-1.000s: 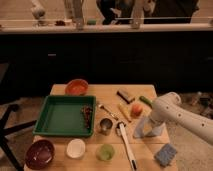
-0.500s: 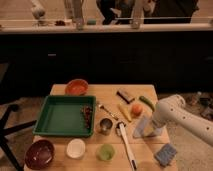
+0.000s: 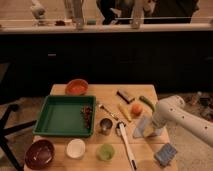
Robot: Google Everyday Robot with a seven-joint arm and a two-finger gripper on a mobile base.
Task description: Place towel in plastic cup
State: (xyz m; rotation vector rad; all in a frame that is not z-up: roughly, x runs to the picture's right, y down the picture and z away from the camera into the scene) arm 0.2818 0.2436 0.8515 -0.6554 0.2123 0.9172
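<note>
The gripper [image 3: 154, 131] is down on the towel [image 3: 141, 129], its tip touching the cloth's right side; whether it is clamped on the cloth or spread cannot be told. The towel lies flat on the worktop [image 3: 112, 92] near the right edge, just in front of an orange fruit [image 3: 136, 108]. The plastic cup [image 3: 105, 151] stands well apart, at the middle of the front edge. Since a second ago the arm has sunk slightly; the towel has not moved
</note>
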